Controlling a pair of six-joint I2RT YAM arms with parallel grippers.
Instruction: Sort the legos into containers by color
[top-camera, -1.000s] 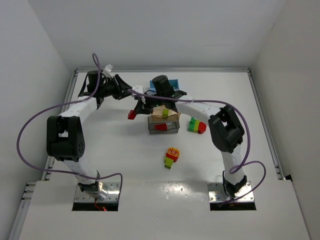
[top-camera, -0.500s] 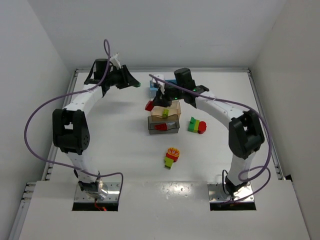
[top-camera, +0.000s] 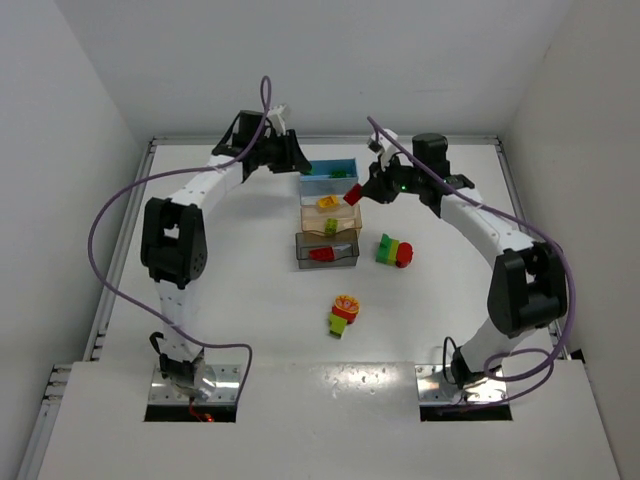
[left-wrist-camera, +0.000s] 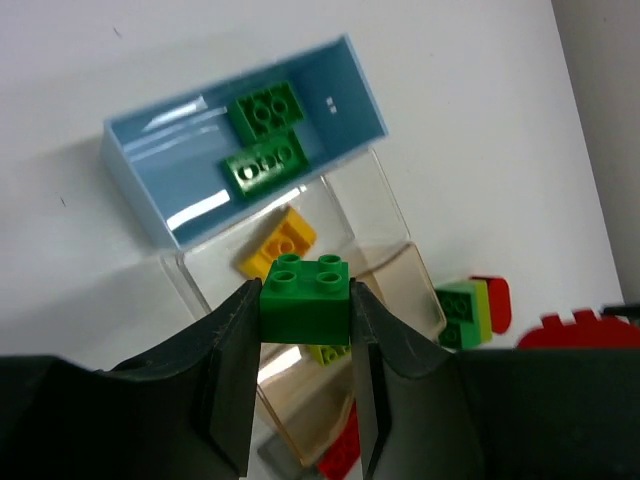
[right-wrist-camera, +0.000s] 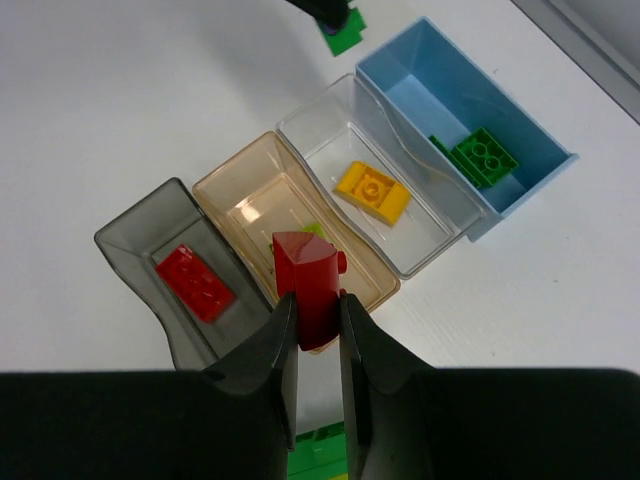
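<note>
Holdings, listed from the arm bases outward.

1. Small clump of red-orange, green and yellow plastic bricks (top-camera: 343, 313). It lies loose on the white table (top-camera: 230, 300), nearest the bases, and has not moved since half a second ago.
2. Chunky clump of green, yellow and red bricks (top-camera: 392, 250). It lies loose just right of the bin row and is likewise unmoved.
3. Row of four translucent rectangular bins, side by side:
   - smoky grey bin (right-wrist-camera: 130, 235), holding one flat red brick (right-wrist-camera: 195, 282)
   - pale orange-tan bin (right-wrist-camera: 240, 195), holding a yellow-green brick (top-camera: 330, 228)
   - colourless clear bin (right-wrist-camera: 320, 125), holding a yellow brick (right-wrist-camera: 372, 192)
   - blue bin (right-wrist-camera: 425, 95), farthest, holding two green bricks (left-wrist-camera: 265, 108)
4. Right gripper (right-wrist-camera: 315, 300). It is clenched on a red plastic piece (right-wrist-camera: 305, 265). Half a second ago it hung over the left part of the row. Overhead it now sits off the clear bin's right end.
5. Left gripper (left-wrist-camera: 305, 310). It is clamped on a green two-by-two plastic brick (left-wrist-camera: 305, 300). It has travelled right along the far side to just beside the blue bin's left end.

Views:
- Overhead, the held green brick cannot be made out.
- The left wrist camera shows that brick plainly, and it also appears at the top edge of the right wrist view.
- The right wrist camera looks down past the red piece onto all four bins.

Edges and room:
- A raised rim (top-camera: 320, 140) runs close behind the blue bin and both grippers.
- Bare table lies left of the row, and between the row and the nearer clump.
- White walls close both sides.
</note>
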